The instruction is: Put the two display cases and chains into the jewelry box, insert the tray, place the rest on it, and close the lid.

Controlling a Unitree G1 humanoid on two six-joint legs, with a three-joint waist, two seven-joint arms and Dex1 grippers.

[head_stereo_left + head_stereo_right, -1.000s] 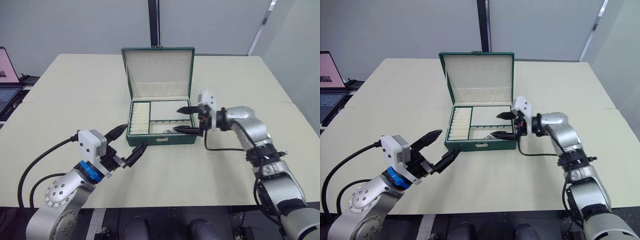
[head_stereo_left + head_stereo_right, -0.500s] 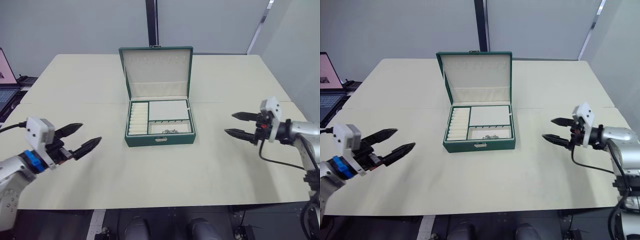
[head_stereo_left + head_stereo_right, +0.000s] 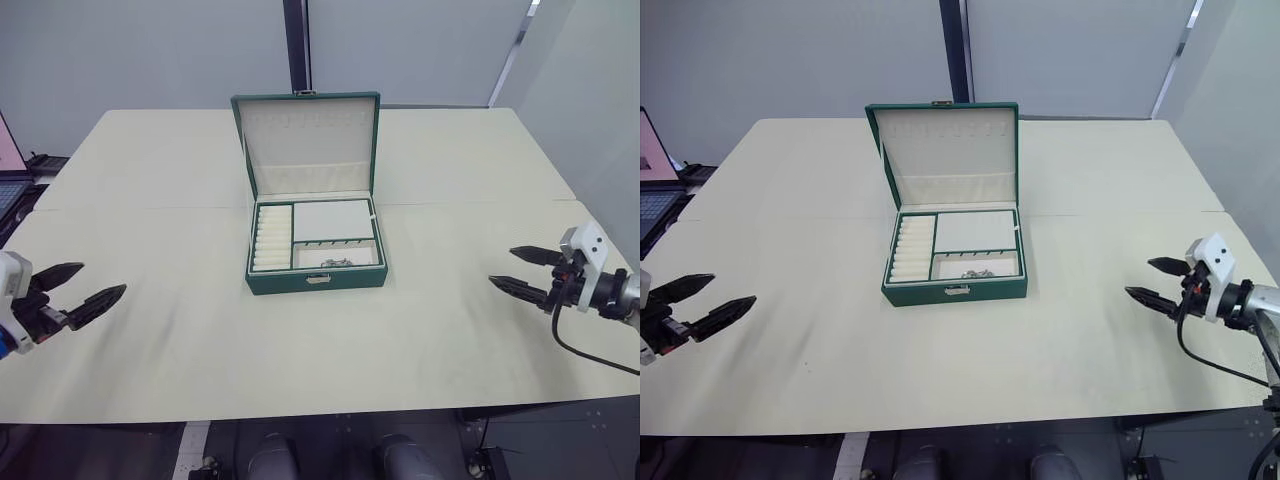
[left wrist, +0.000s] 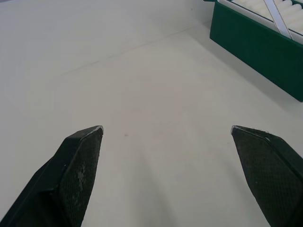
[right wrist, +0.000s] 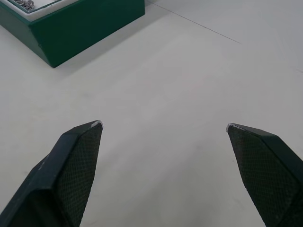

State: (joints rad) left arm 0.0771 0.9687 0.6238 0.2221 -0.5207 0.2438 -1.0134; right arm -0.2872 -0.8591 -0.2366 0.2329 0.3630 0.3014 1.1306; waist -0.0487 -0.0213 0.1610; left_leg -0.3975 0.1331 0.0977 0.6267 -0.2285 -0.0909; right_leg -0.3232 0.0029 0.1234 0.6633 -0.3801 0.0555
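We note both claws empty with fingers apart, left claw (image 3: 78, 284) lower left, right claw (image 3: 527, 270) lower right, jewelry box (image 3: 316, 278) centre with tray (image 3: 334, 218) in and lid (image 3: 306, 140) up: closing it comes next.

**No legible text**

No writing, label, brand, number or sign can be read in any of the views. The jewelry box (image 3: 316, 278) and its raised lid (image 3: 306, 140), in the centre of the frame, are plain dark green and cream, and nothing is printed on them. A laptop screen (image 3: 652, 150) is cut off at the left edge of the frame, and whatever is displayed on it is too small to be made out. The white housing on the right gripper (image 3: 530, 271), at the right edge of the frame, is unmarked as far as can be seen.
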